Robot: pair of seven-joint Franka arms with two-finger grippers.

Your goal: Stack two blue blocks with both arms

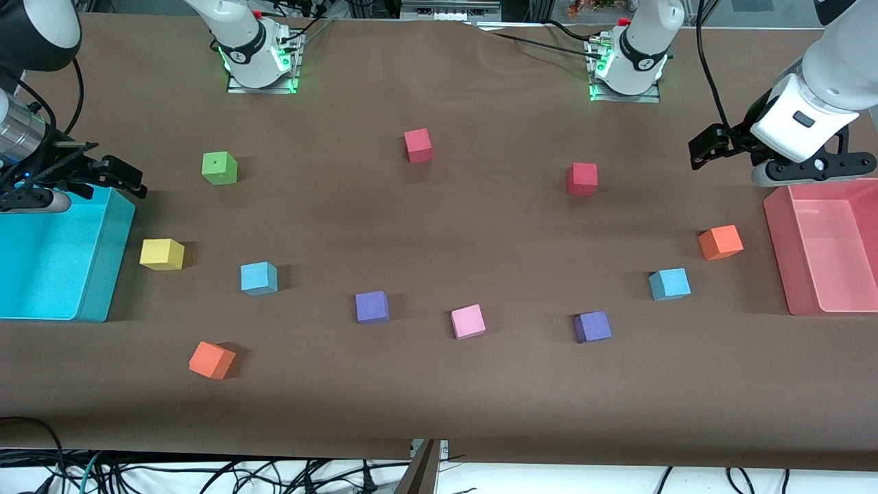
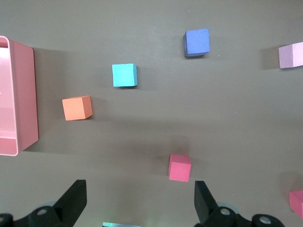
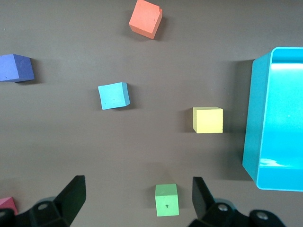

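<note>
Two sky-blue blocks lie apart on the brown table. One blue block (image 1: pixel 258 278) is toward the right arm's end and also shows in the right wrist view (image 3: pixel 113 95). The other blue block (image 1: pixel 669 284) is toward the left arm's end and also shows in the left wrist view (image 2: pixel 124 75). My left gripper (image 1: pixel 701 152) hangs open and empty over the table beside the pink bin; its own view (image 2: pixel 139 198) shows the jaws wide apart. My right gripper (image 1: pixel 134 180) hangs open and empty by the cyan bin's corner, its jaws wide apart in its own view (image 3: pixel 138 194).
A cyan bin (image 1: pixel 113 261) stands at the right arm's end and a pink bin (image 1: pixel 778 254) at the left arm's end. Scattered cubes: green (image 1: pixel 219 168), yellow (image 1: pixel 162 254), two orange (image 1: pixel 212 359) (image 1: pixel 720 242), two purple (image 1: pixel 372 307) (image 1: pixel 592 326), pink (image 1: pixel 468 321), two red (image 1: pixel 418 145) (image 1: pixel 582 179).
</note>
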